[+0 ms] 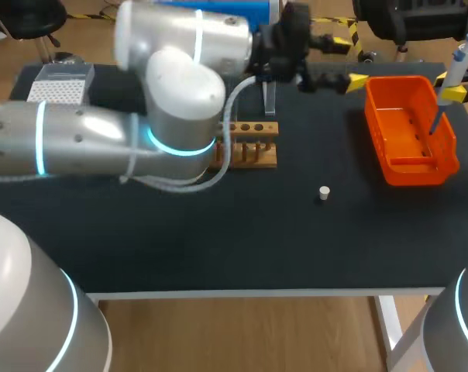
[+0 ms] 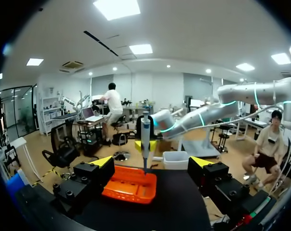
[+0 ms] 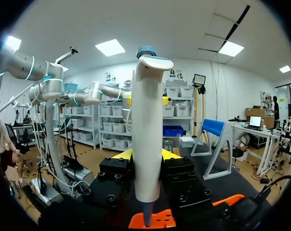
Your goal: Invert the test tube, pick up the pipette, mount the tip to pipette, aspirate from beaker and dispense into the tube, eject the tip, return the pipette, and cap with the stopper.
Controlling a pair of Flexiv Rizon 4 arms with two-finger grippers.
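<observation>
Most steps look done: our right gripper (image 3: 146, 155) clamps pipette (image 3: 146, 120) over orange bin (image 1: 397, 80), probably for tip ejection; tip too small to tell. Our left gripper (image 2: 151, 163) spread, empty. Stopper (image 1: 324, 192) loose on table (image 1: 218, 232); pipette return, capping remain.

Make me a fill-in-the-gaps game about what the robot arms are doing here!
1. The right gripper is shut on the ____.
2. The pipette hangs over a bin coloured ____.
3. The left gripper has nothing between its fingers, and they are ____.
4. The rack in the middle of the table is made of ____.

Missing words: pipette; orange; open; wood.
</observation>
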